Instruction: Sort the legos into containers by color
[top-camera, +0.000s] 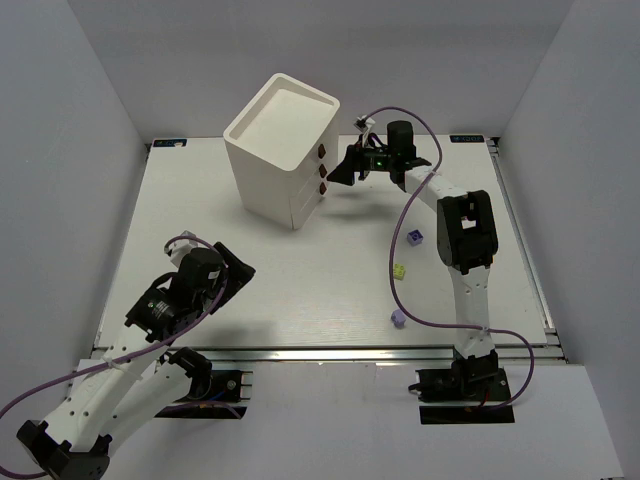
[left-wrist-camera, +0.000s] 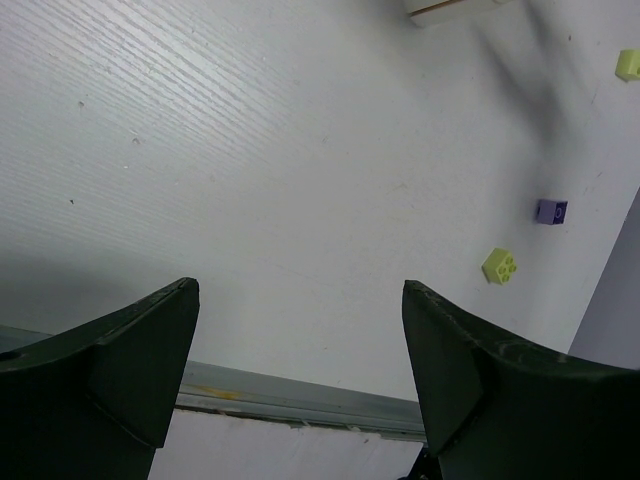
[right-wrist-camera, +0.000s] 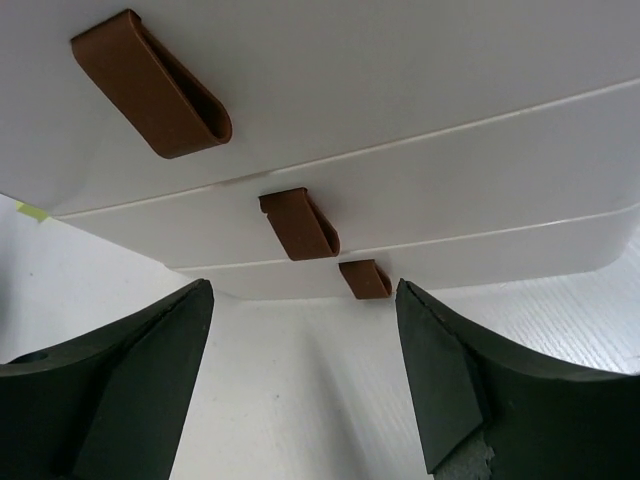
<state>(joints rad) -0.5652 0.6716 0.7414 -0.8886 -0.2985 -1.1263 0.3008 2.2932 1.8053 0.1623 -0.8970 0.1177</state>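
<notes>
The tall white cabinet (top-camera: 278, 150) stands at the back with three drawers, all shut, each with a brown knob (top-camera: 322, 170). My right gripper (top-camera: 338, 172) is open and empty, close in front of the knobs without touching them. In the right wrist view the top knob (right-wrist-camera: 150, 85), middle knob (right-wrist-camera: 300, 223) and bottom knob (right-wrist-camera: 365, 279) lie above my open right gripper (right-wrist-camera: 305, 380). A purple brick (top-camera: 416, 237), a yellow-green brick (top-camera: 400, 271) and a light purple brick (top-camera: 398, 318) lie on the table. My left gripper (top-camera: 238, 272) is open and empty; it also shows in the left wrist view (left-wrist-camera: 300, 370).
The left wrist view shows a yellow-green brick (left-wrist-camera: 499, 265), a purple brick (left-wrist-camera: 551, 211) and another yellow-green brick (left-wrist-camera: 628, 65) on the white table, and the metal rail (left-wrist-camera: 300, 400) at the table's near edge. White walls enclose three sides.
</notes>
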